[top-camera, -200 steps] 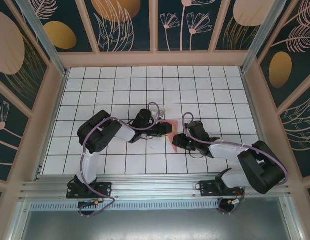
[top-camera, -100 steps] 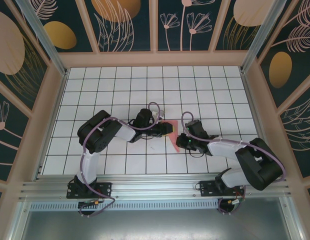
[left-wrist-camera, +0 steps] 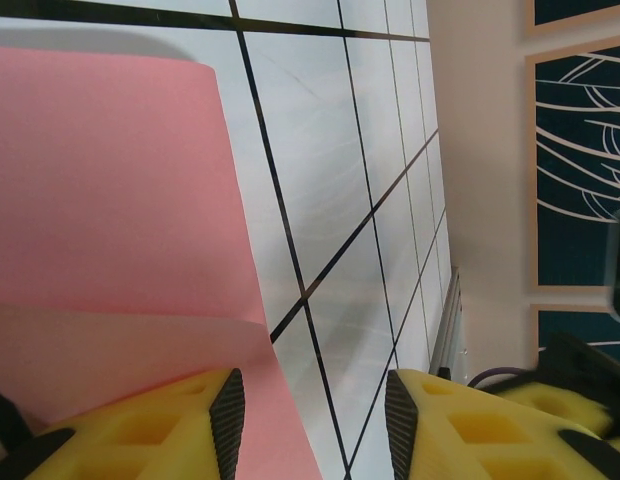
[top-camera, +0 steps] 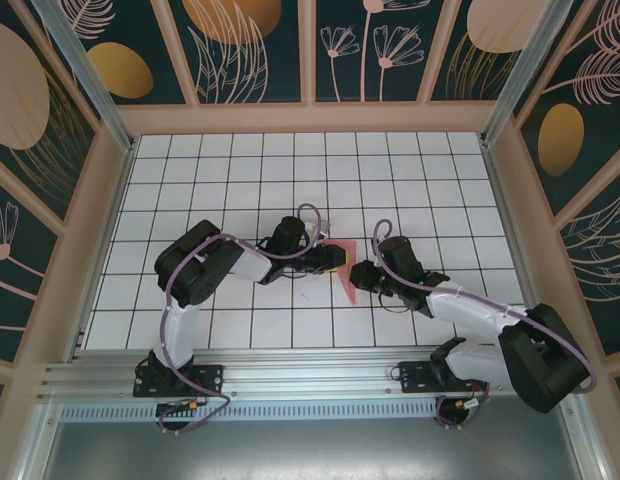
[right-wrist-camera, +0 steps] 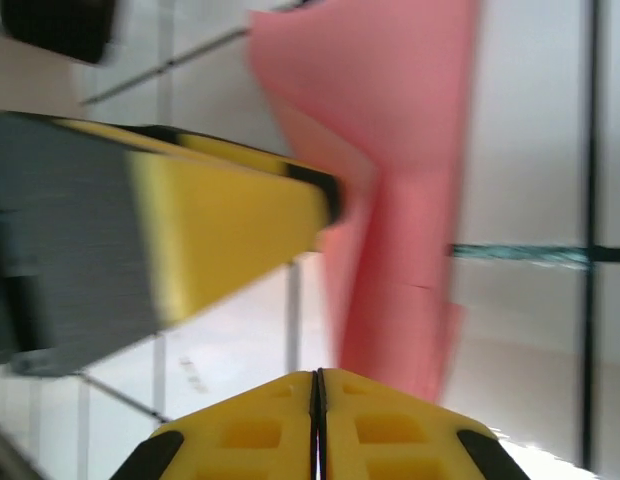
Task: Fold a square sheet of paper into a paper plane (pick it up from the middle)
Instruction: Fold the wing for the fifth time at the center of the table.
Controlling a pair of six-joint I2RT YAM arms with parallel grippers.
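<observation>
An aluminium rail (top-camera: 310,372) runs along the near edge, with both arm bases bolted to it. The left arm (top-camera: 200,265) and right arm (top-camera: 480,315), glossy black and white with purple cables (top-camera: 170,330) looped along them, reach inward and meet near the middle of the table (top-camera: 240,170).

The sheet of paper (top-camera: 346,284) lies there, salmon-pink, thin and matte, a narrow folded strip between the two claws.

The right claw (top-camera: 360,276) comes at it from the right. In its wrist view its yellow honeycombed fingers (right-wrist-camera: 390,430) are pressed together along a straight seam. The paper's (right-wrist-camera: 400,130) near end lies just past their tips. I cannot tell whether any edge is caught. The view is blurred. A yellow, black-edged finger of the left claw (right-wrist-camera: 230,225) slants in from the left and touches the paper's side.

The left claw (top-camera: 336,260) sits at the strip's upper left. In its own view its jaws (left-wrist-camera: 312,382) stand spread. The paper (left-wrist-camera: 110,180) rises as a smooth flat panel over the left finger (left-wrist-camera: 140,435), a creased layer running down into the gap.

Beyond, the white table (left-wrist-camera: 330,150) is ruled with thin black grid lines. A peach wooden frame (top-camera: 310,118) borders it, backed by dark teal panels (top-camera: 260,50) with leaf drawings.
</observation>
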